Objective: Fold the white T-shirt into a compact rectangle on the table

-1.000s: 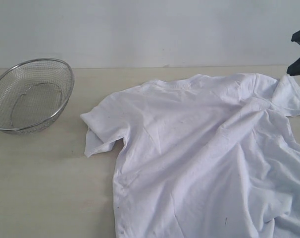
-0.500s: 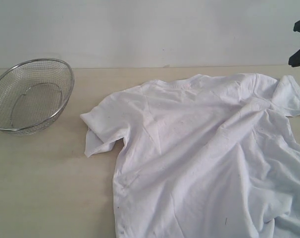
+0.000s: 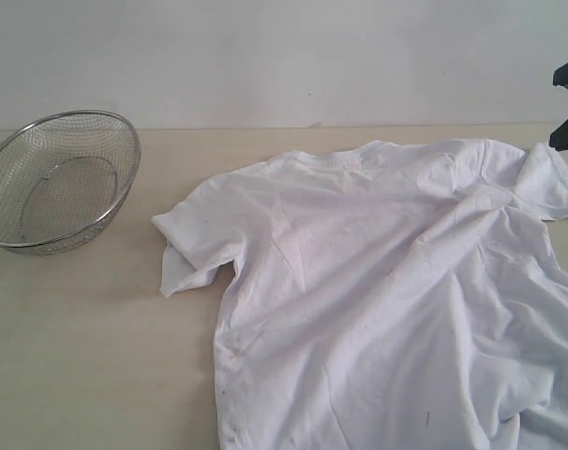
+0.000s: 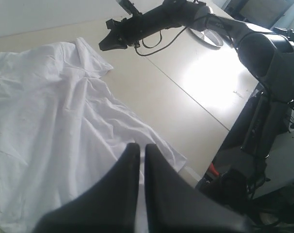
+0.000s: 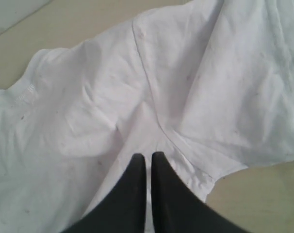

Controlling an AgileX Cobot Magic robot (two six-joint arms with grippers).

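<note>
— Where is the white T-shirt (image 3: pixel 387 300) at this moment?

— It lies spread on the pale surface (image 3: pixel 78 366), with many wrinkles, and the plain side is up. The collar points to the far wall (image 3: pixel 265 56). One short sleeve points toward the mesh bowl (image 3: pixel 59 178), and its edge is tucked a little under itself. The lower part of the shirt goes out of the exterior view at the bottom and at the right.

— And the bowl, is it touching the shirt?

— No. It stands at the far left of the surface, a little tilted, well apart from the sleeve.

— What about the left claw (image 4: pixel 141 146)?

— Its two dark fingers are pressed together, with only a thin line of light between them, and no cloth is in them. It hangs over the bottom part of the shirt, near the edge of the surface.

— And the right claw (image 5: pixel 147 156)?

— Also together, gripping nothing. It is over the other sleeve, just where the sleeve seam meets the body. In the exterior view only a black piece of it shows at the right border, beside that sleeve. It does not touch the cloth.
</note>
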